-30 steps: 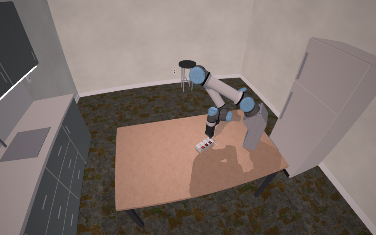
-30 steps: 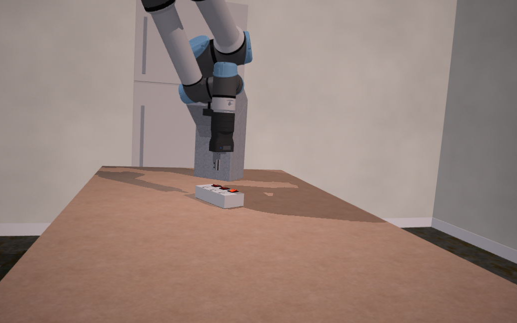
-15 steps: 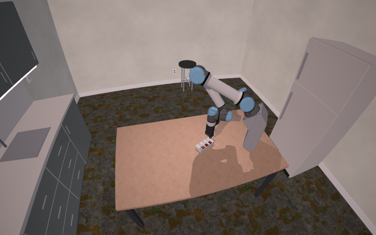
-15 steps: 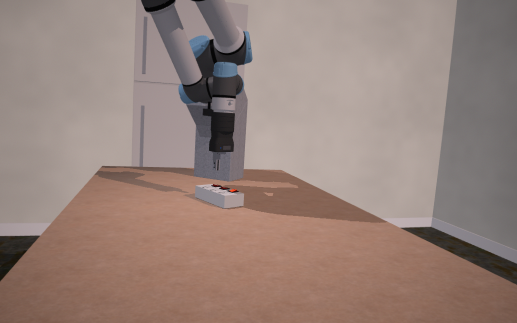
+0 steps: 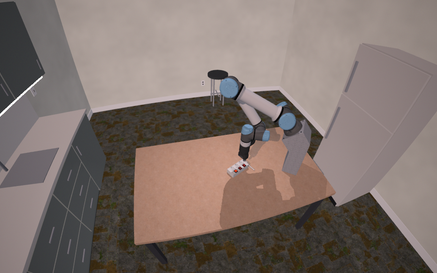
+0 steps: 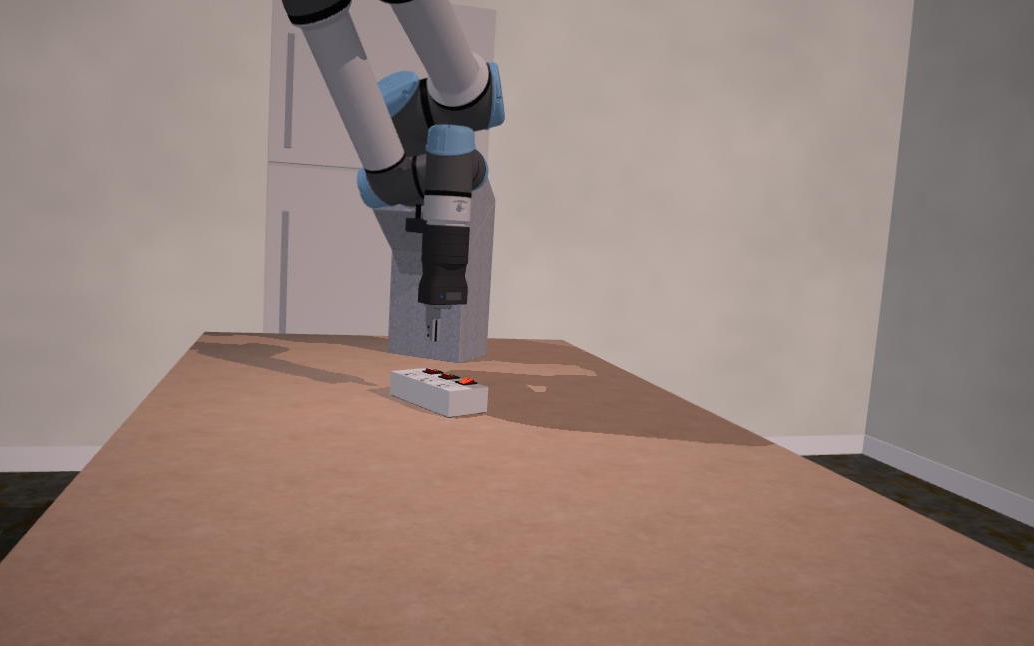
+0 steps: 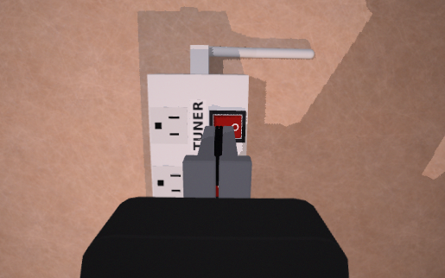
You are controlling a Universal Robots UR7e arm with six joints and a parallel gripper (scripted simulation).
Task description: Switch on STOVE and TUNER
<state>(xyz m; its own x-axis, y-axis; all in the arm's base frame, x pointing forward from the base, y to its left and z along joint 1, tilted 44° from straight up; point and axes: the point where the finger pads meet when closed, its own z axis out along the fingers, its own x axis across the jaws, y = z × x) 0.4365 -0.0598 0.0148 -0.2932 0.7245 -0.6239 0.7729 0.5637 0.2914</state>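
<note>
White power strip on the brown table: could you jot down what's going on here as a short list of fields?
Strip: white power strip, flat on brown table, right way up
Switches: three red rockers; the one at the near end glows brighter
Gripper: dark two-finger gripper, shut, holding nothing
Gripper position: above the red TUNER switch, at the cord end
Contact: not touching in the exterior view
Cord: short white stub

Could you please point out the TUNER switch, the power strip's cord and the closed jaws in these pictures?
TUNER switch (image 7: 231, 123): wrist view, on the red rocker's visible upper face.
Cord (image 7: 273, 53): wrist view, midway along the grey cable.
Gripper (image 7: 219, 131): wrist view, at the tips of the shut, empty jaws.
</note>
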